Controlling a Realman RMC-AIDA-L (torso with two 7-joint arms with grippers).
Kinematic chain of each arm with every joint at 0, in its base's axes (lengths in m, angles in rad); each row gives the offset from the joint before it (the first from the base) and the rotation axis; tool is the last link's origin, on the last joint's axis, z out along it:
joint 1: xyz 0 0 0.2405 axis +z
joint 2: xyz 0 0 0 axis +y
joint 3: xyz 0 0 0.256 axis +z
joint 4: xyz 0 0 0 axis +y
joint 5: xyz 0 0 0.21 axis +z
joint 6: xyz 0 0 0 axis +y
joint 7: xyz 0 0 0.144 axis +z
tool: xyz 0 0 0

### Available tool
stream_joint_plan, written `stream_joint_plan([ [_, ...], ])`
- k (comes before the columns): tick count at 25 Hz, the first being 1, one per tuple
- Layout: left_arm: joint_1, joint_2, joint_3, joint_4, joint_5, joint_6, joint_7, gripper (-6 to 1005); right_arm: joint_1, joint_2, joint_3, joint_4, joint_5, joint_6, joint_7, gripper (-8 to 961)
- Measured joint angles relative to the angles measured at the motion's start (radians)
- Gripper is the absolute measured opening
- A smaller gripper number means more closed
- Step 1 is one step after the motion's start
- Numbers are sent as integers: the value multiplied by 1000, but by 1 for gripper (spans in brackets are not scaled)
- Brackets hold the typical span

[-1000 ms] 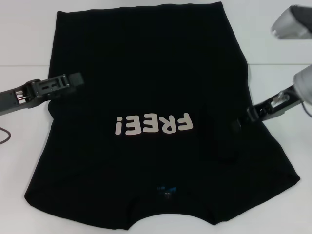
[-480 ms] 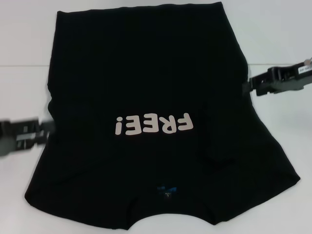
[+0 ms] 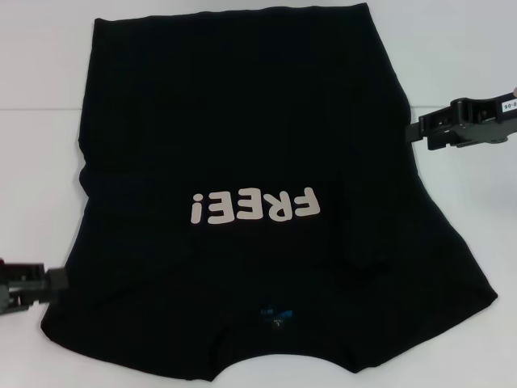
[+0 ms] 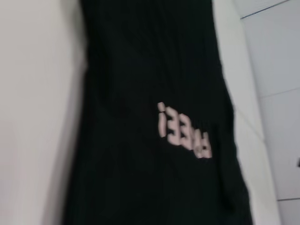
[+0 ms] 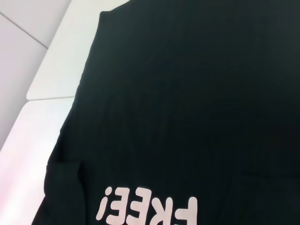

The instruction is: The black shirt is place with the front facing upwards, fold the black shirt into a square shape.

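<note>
White table point(image 3: 48, 73), black shirt point(image 3: 242, 121) spread flat, left tool point(image 3: 36, 284) and right tool point(image 3: 428, 129) at its edges, grip state unclear.

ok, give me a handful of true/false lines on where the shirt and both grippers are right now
1. The black shirt lies spread flat with its FREE! lettering facing up. True.
2. The left gripper is over the middle of the shirt. False: it sits at the shirt's left edge, near the sleeve on the near side.
3. The right gripper is at the shirt's right edge, farther from the robot than the lettering. True.
4. The shirt is already folded into a square. False: the body is laid out on the white table.
5. The blue neck label is at the far end. False: it is at the near end.
</note>
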Motion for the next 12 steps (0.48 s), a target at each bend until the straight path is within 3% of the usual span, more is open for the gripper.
stream_joint_plan([
  [6, 2, -2, 0, -12, 51, -77, -3, 397, -4, 0, 2, 1, 0, -4, -3, 550],
  [12, 6, -3, -1, -24, 67, -131, -18, 411, -12, 0, 3, 1, 1, -4, -3, 549],
])
